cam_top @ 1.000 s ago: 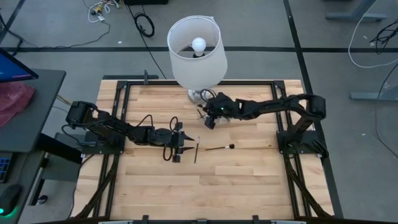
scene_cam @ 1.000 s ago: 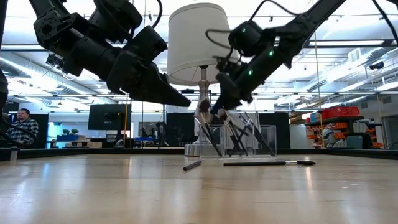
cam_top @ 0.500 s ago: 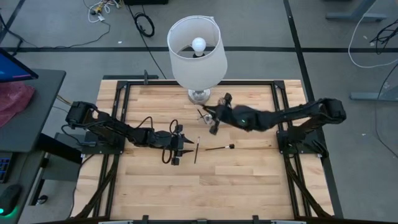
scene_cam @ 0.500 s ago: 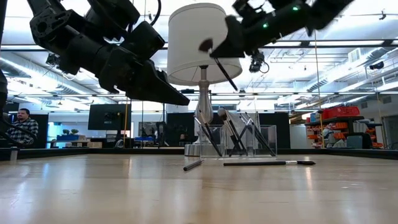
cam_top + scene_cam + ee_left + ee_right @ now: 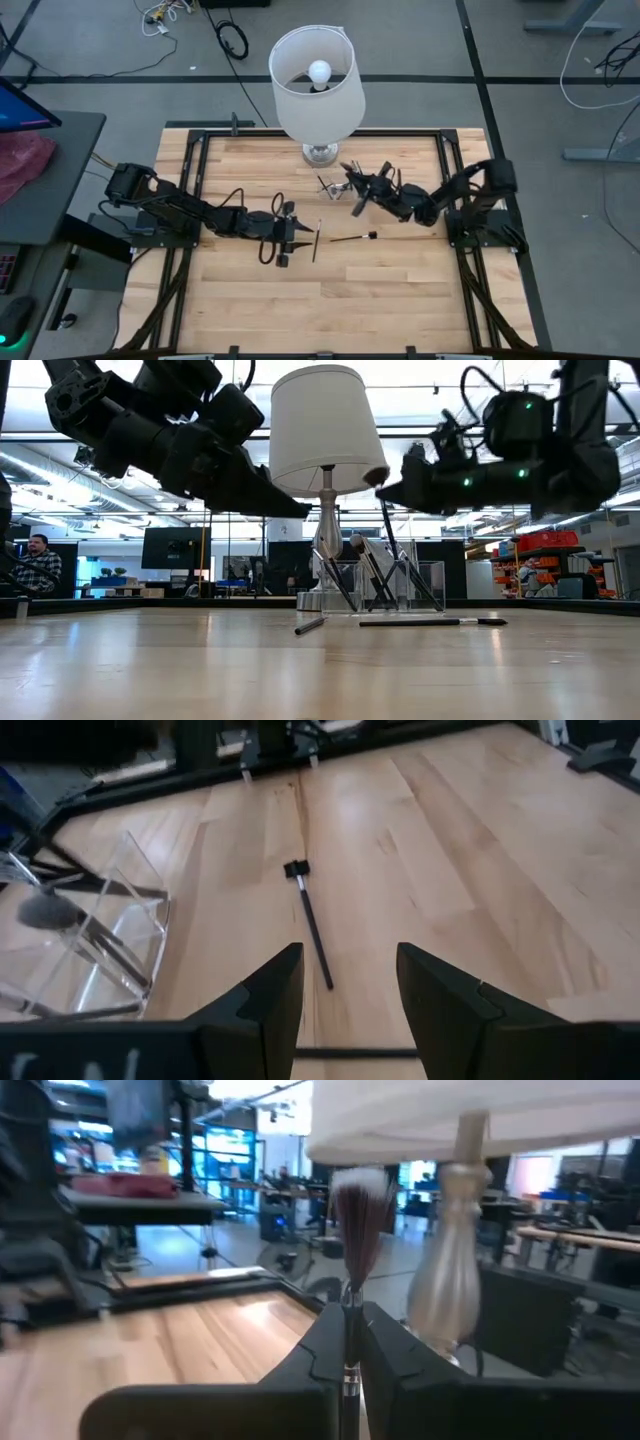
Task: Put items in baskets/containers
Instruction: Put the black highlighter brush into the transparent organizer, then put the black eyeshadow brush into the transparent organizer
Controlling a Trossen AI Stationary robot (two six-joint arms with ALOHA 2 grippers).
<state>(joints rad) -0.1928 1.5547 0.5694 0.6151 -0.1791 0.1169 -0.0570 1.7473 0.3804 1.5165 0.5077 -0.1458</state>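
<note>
Jaws of your right gripper [image 5: 350, 1342] are pinching a light, stiff brush [image 5: 355, 1230] by its slim handle, bristles beyond the tips, while your left gripper [image 5: 345, 985] is hovering apart over another brush [image 5: 312, 925], best taken mid-handle.

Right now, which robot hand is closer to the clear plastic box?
Right. The right hand, gripping a brush, is just beside the box; the left hand sits farther off.

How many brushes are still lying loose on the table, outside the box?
2: one dark brush just ahead of the open left gripper, and one brush beside it toward the right arm. Others may be hidden.
</note>
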